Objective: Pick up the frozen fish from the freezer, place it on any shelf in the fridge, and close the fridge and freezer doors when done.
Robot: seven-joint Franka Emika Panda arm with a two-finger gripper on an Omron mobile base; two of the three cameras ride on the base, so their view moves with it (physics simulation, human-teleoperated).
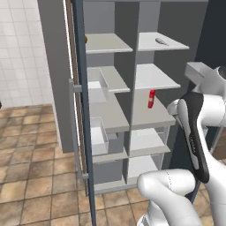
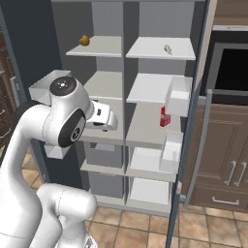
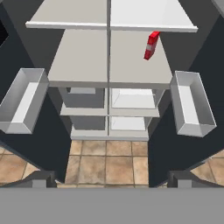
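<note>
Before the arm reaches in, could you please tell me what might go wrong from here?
1. The fish lies on the top right shelf, small and flat, while the tool looks toward the lower shelves; a grasp could easily slip or miss.
2. The red bottle stands upright two shelves below the fish and could be knocked over in passing.
3. Both doors stand open with bins jutting out, which the elbow might catch.

We see pale grey shelves (image 2: 145, 128) ahead of the pincer. The frozen fish (image 2: 167, 49) lies on the top right board, above it; a red bottle (image 3: 151, 45) stands on the third, ahead and right.
</note>
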